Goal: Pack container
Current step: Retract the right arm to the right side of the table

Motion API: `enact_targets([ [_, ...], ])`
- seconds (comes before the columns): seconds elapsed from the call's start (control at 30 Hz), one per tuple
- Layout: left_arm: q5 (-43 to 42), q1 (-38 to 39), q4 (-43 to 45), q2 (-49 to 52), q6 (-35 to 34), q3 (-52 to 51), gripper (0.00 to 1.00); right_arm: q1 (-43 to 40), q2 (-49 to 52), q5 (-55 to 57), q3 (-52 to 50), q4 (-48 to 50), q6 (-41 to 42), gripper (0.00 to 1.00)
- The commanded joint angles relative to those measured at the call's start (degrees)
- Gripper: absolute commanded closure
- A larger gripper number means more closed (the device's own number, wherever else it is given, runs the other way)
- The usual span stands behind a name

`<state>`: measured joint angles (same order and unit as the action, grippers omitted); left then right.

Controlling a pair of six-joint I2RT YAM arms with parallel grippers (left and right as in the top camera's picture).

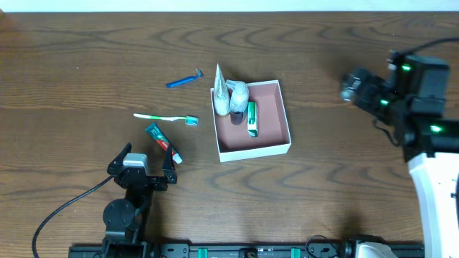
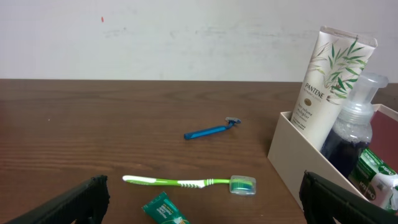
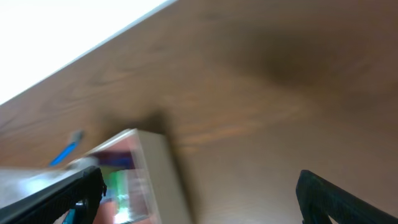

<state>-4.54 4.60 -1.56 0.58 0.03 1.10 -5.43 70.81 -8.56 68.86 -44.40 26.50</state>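
The overhead view alone showed both arms at once; the container [image 1: 271, 118] sat near the table's middle, with the left gripper [image 1: 148, 152] at its 8 o'clock, well above the wood, fingers pointed toward 12 and spread wide with nothing between them; the right gripper [image 1: 355, 86] hung well apart at the container's 2 o'clock, blurred, pointed toward 9; from above I could not tell how its jaws stood

The left wrist view gave what the top view flattened: a white tube [image 2: 326, 87] printed PANTENE stood tilted in the far left corner of the container [image 2: 292, 155], a clear pump bottle [image 2: 351, 130] with dark liquid just beside it, and a green-and-white pack [image 2: 376, 171] lay lower inside; on the table outside lay a blue razor [image 2: 211, 130], a green toothbrush [image 2: 186, 182] and a green toothpaste tube [image 2: 165, 211], the last nearest the left gripper [image 2: 205, 208]; from above the razor [image 1: 185, 80] lay at the container's 10 o'clock, the toothbrush [image 1: 165, 117] at 9, the toothpaste tube [image 1: 163, 142] at 8

The right wrist view was heavily blurred; it still showed the right gripper [image 3: 199, 199] with its fingers far apart and empty, the container [image 3: 158, 168] at 8 o'clock in the picture and bare wood elsewhere
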Motion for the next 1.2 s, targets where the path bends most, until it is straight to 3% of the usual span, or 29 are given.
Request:
enact_targets([
  [0.0,-1.05,-0.20,-2.08,-0.31,0.35,-0.87,0.02,-5.55,-0.42,6.51,0.68,-4.15,-0.20,0.01],
  [0.23,-1.05,-0.20,-2.03,-0.28,0.37,-0.87,0.02,-10.47,-0.31,10.60,0.68,-10.67,-0.28,0.01],
  [0.57,-1.42,-0.17,-1.97,-0.28,-0.26,-0.87,0.02,-10.54,-0.31,10.91,0.68,-11.15,-0.42,0.01],
  [0.73,-1.20,-0.17,-2.32,0.46,-13.62,-0.68,0.02,-10.51,-0.31,10.91,0.68,-11.15,-0.42,0.01],
  [0.83,-6.14,-0.20,-6.75,0.57,-16.83,2.60,0.02,-10.51,-0.31,10.91,0.68,-11.15,-0.39,0.01],
  [0.97,-8.44,-0.20,-13.25,0.61,-16.20,9.49,0.02,-10.51,-0.31,10.91,0.68,-11.15,-0.42,0.01],
  [1.17,1.29,-0.20,-24.52,5.53,-14.95,23.21,0.02,-10.51,-0.31,10.91,0.68,-11.15,-0.42,0.01],
])
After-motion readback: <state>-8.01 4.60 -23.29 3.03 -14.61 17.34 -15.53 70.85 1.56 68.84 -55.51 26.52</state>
